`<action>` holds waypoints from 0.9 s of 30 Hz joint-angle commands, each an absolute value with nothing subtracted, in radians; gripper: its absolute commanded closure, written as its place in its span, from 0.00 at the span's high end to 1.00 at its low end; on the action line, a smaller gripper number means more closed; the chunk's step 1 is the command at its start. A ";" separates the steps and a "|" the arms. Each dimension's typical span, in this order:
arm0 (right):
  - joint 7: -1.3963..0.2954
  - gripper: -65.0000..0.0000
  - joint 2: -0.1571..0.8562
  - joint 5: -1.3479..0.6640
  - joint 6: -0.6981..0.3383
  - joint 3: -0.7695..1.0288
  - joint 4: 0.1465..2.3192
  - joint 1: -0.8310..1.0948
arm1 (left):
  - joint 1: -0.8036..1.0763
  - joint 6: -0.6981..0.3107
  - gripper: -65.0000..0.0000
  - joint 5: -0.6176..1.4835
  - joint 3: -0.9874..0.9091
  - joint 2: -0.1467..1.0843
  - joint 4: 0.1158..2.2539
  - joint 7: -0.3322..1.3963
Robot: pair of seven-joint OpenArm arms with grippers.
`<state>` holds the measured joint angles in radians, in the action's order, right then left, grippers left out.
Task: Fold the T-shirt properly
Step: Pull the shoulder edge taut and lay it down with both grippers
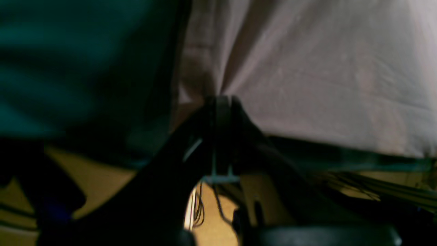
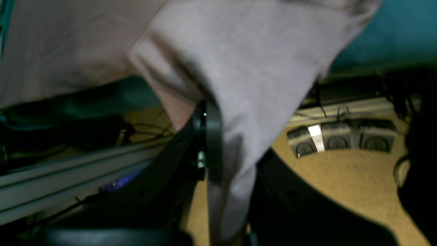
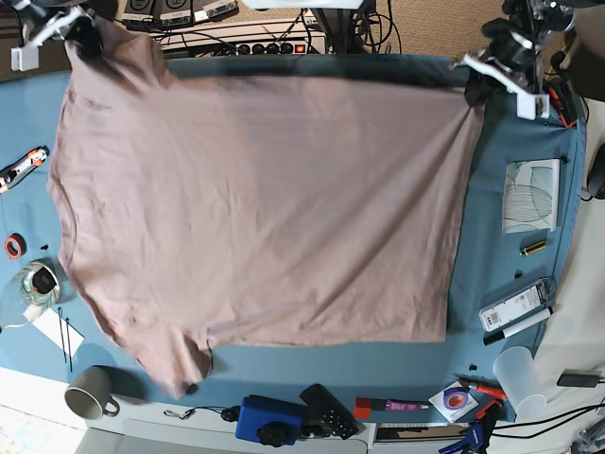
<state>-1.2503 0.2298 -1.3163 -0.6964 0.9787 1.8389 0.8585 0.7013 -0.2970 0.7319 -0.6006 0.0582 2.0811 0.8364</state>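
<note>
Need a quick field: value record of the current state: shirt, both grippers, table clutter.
garment: T-shirt, dusty pink, spread over most of the teal table cover
orientation: neck side toward base view's left; sleeves at top left and bottom left
left gripper: shut on the T-shirt at the top-right corner in base view
right gripper: shut on the T-shirt at the top-left sleeve corner; cloth drapes over it
far edge: lifted off the table edge between the two grips
clutter: grey mug, clear cup, red tape roll

Probably a robotics lab: a teal-covered bench point(image 3: 510, 142) ringed by cables, a power strip point(image 3: 269, 47) and foot pedals point(image 2: 341, 138).
</note>
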 commanded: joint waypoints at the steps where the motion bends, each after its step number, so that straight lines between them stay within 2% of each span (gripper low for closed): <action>1: -1.251 0.00 0.244 -1.349 -0.698 1.004 1.851 0.888 | 0.723 -0.298 0.00 0.754 -0.626 0.064 2.098 0.820; 7: -1.288 0.00 0.243 -1.398 -0.698 1.023 1.851 0.918 | 0.772 -0.361 0.00 0.865 -0.742 0.064 2.098 0.865; 13: -1.280 0.00 0.244 -1.393 -0.698 1.023 1.851 0.890 | 0.775 -0.368 0.00 0.934 -0.755 0.064 2.098 0.874; 27: -1.198 0.00 0.252 -1.153 -0.698 0.987 1.851 0.728 | 0.684 -0.337 0.00 0.872 -0.754 0.065 2.097 0.853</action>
